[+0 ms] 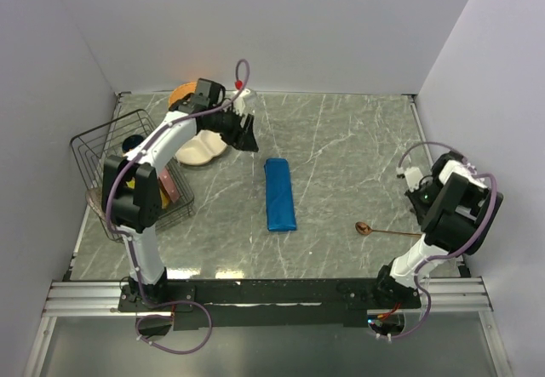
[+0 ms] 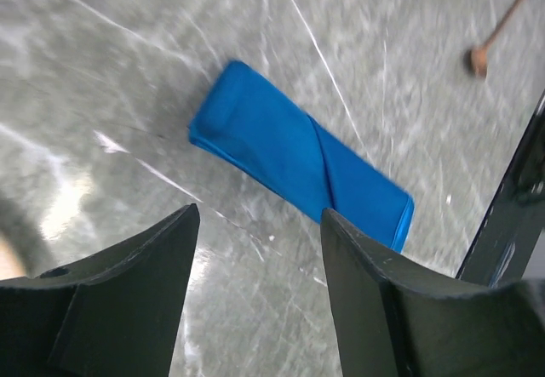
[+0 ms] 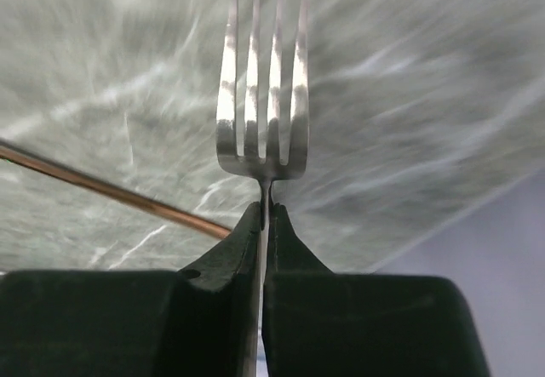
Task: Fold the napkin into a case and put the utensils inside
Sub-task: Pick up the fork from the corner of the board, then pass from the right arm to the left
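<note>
A grey-green marbled desk [image 1: 358, 139] with pale veins, seen from above. Near its middle lies a bright blue cloth case [image 1: 279, 194], folded into a long narrow rectangle, and well to its right, towards the near edge, a slim brown spoon [image 1: 387, 231]. A dark wire basket [image 1: 102, 139] stands at the left edge, with a cream plate [image 1: 200, 149] just beyond it.

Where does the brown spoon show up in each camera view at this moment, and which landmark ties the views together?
Top external: the spoon lies on the table at lower right, to the right of the folded blue napkin.
Left wrist: the spoon is in the upper right corner, beyond the napkin.
Right wrist: only its thin handle shows, crossing the left side behind the fork.
Shared landmark: the grey marbled table.
</note>
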